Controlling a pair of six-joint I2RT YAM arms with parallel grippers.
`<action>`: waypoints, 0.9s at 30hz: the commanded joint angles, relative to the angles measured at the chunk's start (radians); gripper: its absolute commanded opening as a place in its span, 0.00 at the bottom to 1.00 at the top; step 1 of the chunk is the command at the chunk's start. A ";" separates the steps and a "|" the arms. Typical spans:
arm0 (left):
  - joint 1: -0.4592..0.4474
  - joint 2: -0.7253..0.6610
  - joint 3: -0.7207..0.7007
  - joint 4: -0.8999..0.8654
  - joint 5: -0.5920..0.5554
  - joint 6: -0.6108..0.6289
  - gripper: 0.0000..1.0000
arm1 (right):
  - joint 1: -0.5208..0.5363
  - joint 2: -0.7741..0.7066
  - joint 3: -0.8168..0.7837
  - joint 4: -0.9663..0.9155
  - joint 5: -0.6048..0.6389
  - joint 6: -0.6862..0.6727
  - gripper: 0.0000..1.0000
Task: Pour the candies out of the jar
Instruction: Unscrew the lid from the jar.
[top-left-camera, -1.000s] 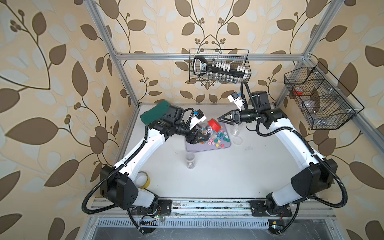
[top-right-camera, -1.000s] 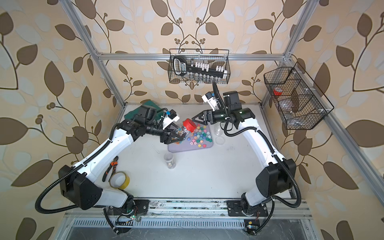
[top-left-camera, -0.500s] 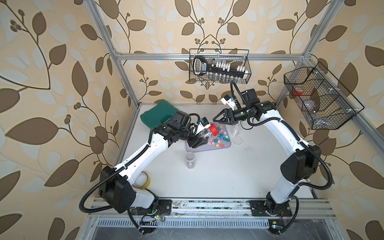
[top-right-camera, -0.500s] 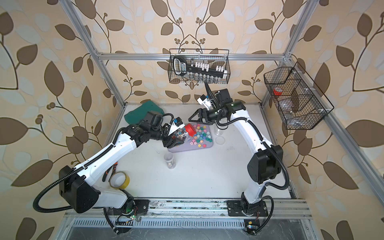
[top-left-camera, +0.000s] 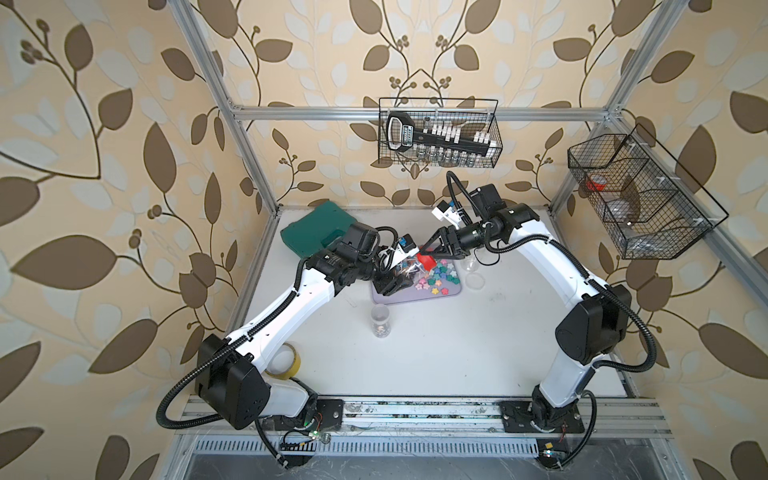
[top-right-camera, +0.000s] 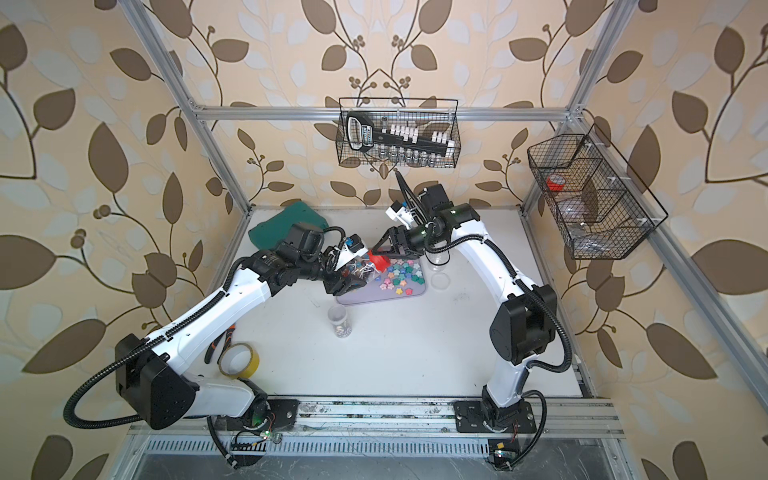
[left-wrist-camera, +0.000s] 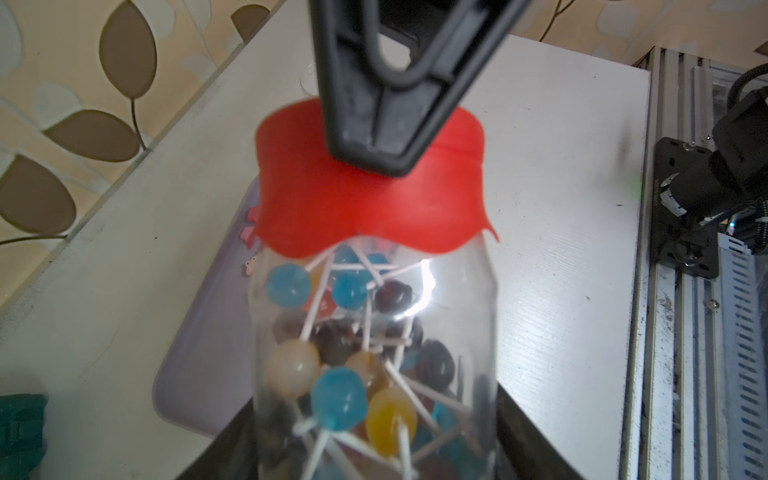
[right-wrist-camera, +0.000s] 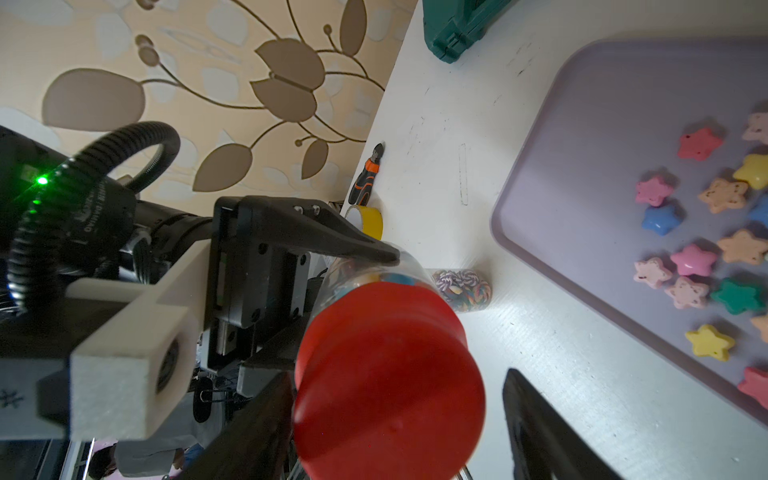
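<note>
Lid must come off first
The left gripper (top-left-camera: 392, 282) pinches the tilted jar (left-wrist-camera: 374, 353), candies (left-wrist-camera: 336, 399) inside, over the tray's (top-left-camera: 415, 297) 10 o'clock corner; the right gripper (top-left-camera: 426, 252), spread, straddles the red lid (right-wrist-camera: 386, 374) from 2 o'clock: centre, clamp squarely, twist

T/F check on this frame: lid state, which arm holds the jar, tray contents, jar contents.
1. The red lid is on the clear plastic jar. True.
2. The right gripper holds the jar's body. False: the left gripper grips the body; the right gripper's jaws stand either side of the lid.
3. The lilac tray holds star-shaped candies. True.
4. The held jar is full of star-shaped candies. False: it holds ball lollipops on white sticks.
</note>
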 joint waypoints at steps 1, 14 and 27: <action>-0.004 -0.044 -0.005 0.087 0.018 -0.003 0.44 | 0.010 0.018 0.005 -0.028 0.001 -0.029 0.74; -0.004 -0.030 -0.011 0.128 0.043 -0.060 0.44 | 0.012 0.015 -0.004 -0.031 -0.015 -0.047 0.67; 0.002 -0.018 -0.004 0.141 0.082 -0.089 0.36 | 0.009 0.004 -0.007 -0.012 -0.019 -0.075 0.60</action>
